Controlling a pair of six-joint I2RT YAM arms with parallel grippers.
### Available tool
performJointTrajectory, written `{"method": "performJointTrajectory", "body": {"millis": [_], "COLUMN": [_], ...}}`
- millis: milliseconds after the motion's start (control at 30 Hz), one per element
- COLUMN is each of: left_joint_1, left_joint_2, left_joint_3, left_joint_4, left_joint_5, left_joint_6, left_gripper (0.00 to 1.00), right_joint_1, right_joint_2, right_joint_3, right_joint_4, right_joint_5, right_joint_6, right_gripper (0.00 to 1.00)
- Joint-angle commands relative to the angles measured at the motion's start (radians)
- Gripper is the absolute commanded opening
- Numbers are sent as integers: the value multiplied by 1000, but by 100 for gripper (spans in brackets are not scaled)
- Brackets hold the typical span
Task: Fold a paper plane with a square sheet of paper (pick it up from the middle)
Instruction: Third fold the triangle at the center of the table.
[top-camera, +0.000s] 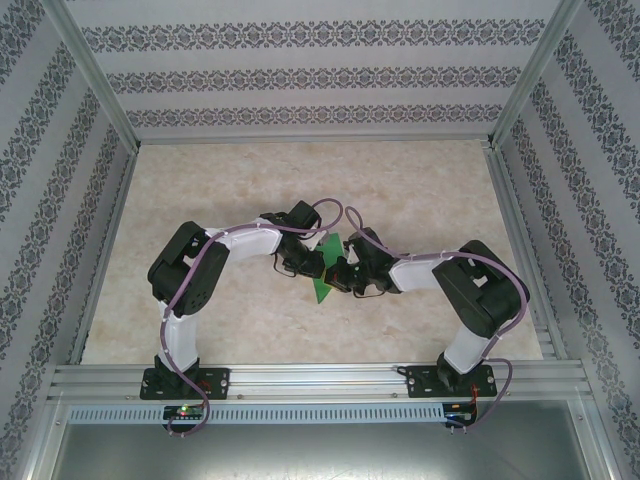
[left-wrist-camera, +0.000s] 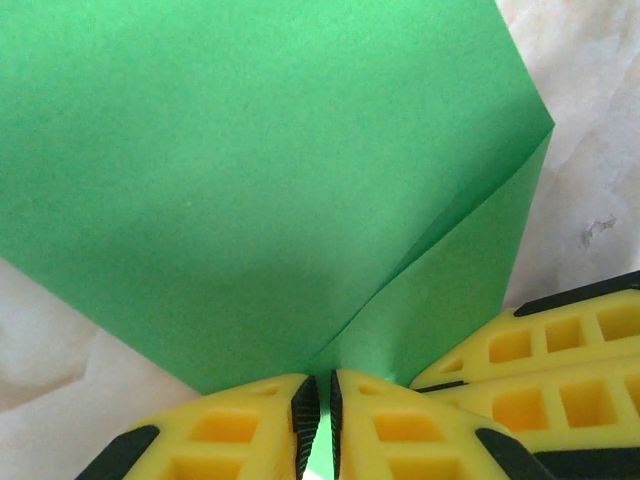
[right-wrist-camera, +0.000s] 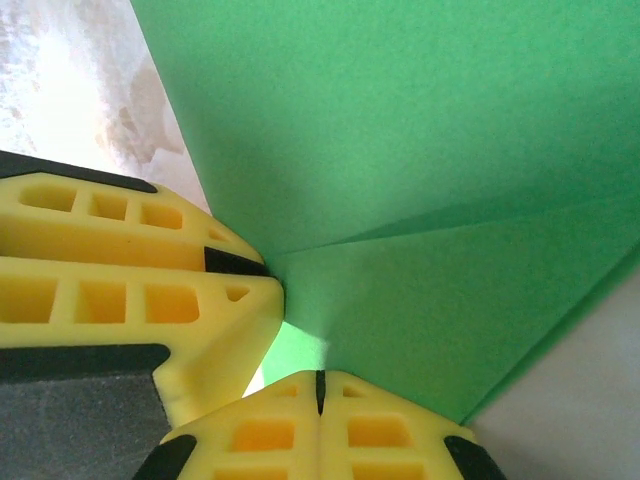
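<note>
The bright-green square sheet of paper (top-camera: 325, 278) lies partly folded between the two grippers on the middle of the table. In the left wrist view the paper (left-wrist-camera: 250, 180) spreads wide, with one flap lying over another along a slanted edge. My left gripper (left-wrist-camera: 320, 390) is shut on its lower edge, and green shows in the narrow gap between the pads. My right gripper (right-wrist-camera: 320, 382) is shut tight, pinching the paper (right-wrist-camera: 420, 150) at the same corner. Each gripper's yellow fingers (left-wrist-camera: 560, 350) (right-wrist-camera: 100, 270) show close beside the other. A paper plane is out of view.
The marbled tabletop (top-camera: 300, 180) lies below, bounded by patterned walls and an aluminium frame rail (top-camera: 320, 378) at the near edge. Both arms bend inward and meet at the table's centre (top-camera: 330, 265).
</note>
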Motion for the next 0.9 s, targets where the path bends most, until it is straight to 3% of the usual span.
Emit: {"method": "performJointTrajectory", "body": {"millis": [0,300,867], "left_joint_1": [0,4,6], "left_joint_2": [122,130,135], "left_joint_3": [-62,-61,-62], "left_joint_4": [-86,-84,-84], "left_joint_5": [-85,-82,-73], "left_joint_6": [32,35,38], "left_gripper": [20,20,20], "right_joint_1": [15,17,49], "right_joint_2": [-25,-150,-59], "right_joint_3": [-17,-65,-22], "right_joint_4": [13,-115,-48], "right_joint_5": [-13,19,-30], "right_joint_6": [11,-17,4], "right_gripper": [4,5,5]}}
